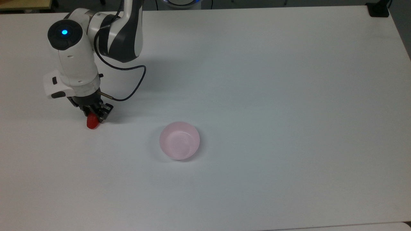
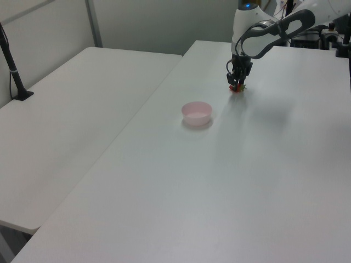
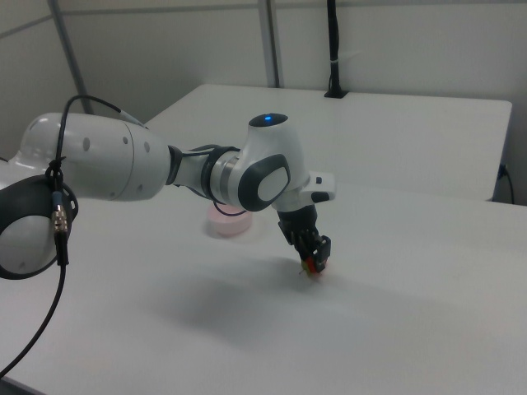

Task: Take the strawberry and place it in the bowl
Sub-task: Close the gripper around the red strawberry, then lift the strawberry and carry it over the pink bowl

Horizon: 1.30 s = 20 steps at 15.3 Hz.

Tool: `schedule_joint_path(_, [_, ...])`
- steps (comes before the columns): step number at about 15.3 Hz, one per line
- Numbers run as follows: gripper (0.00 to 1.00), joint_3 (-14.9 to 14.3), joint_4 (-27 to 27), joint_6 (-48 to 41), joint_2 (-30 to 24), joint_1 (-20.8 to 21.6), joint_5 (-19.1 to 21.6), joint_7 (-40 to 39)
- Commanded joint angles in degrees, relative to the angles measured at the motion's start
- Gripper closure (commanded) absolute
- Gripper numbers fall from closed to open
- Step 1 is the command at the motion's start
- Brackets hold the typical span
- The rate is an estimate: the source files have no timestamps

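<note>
- Reaching down at the left part of the table in the top view, the gripper point(image 1: 93, 116) sits low over the strawberry point(image 1: 92, 123), its black fingers point(image 1: 102, 113) drawn in close on either side of the fruit's upper part. They look narrowed onto it, though I can't swear the pads are pressing rather than just flanking.
- In the right view the gripper point(image 3: 315, 259) is nearly at the tabletop, with a sliver of red strawberry point(image 3: 310, 266) showing under it; the left view gives the same picture, with gripper point(image 2: 237, 85) on top of the strawberry point(image 2: 237, 89).
- The strawberry rests on the white table point(image 1: 273, 96), not lifted as far as I can judge.
- Its long axis in the top view runs roughly 12 to 6 o'clock, red tip toward 6; the leafy end is tucked under the fingers, so I judge it points toward 12.
- The bowl point(image 1: 179, 140) stands well apart, at about 4 o'clock from the strawberry in the top view, open side up.
- What could go wrong: the hold seems to sit near the cap end, not mid-body, so the tapered, smooth fruit might pivot or squirt out on the lift.
- Fingers this close to the surface could scrape the table if they close further or push down.
- A loose pinch could drop the fruit short of the bowl during the carry.
</note>
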Motion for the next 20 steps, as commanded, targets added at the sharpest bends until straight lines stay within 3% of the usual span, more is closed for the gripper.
schedule_joint_path(1, [0.76,0.77,0.65,-0.35,-4.33,1.09,0.21,0.42])
schedule_joint_path(5, [0.75,2.0,3.82,-6.76,-5.67,5.74,1.61,1.82])
schedule_joint_path(11, [0.72,2.09,3.82,-5.63,-3.74,12.51,1.09,6.13])
schedule_joint_path(16, [0.72,2.09,3.73,-1.15,-2.59,15.25,1.27,8.77])
schedule_joint_path(17, [0.68,2.09,3.65,-1.15,-2.5,15.51,1.18,9.03])
schedule_joint_path(19, [0.47,2.09,3.65,-1.06,-1.71,16.39,0.91,9.12])
schedule_joint_path(20, [0.43,2.09,3.65,-1.06,-1.62,16.48,0.83,9.12])
